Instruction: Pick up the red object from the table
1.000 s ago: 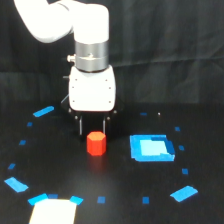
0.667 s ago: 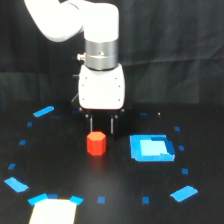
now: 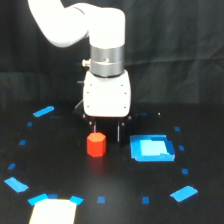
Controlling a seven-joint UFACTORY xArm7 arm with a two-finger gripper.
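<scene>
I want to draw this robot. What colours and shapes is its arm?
The arm is smooth, rounded and glossy white. Below it comes a shiny silver-grey cylinder, then a boxy white end effector with rounded corners and thin dark fingers underneath. A thin dark cable seems to stick out beside the box.

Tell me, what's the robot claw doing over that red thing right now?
Gripper open, hanging just behind red object, not gripping. Red object upright on table. Nothing in the way.

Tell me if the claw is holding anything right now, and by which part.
Nothing is held. The red block sits on the table, with the open claw just above and behind it, fingers not closed on its sides.
</scene>
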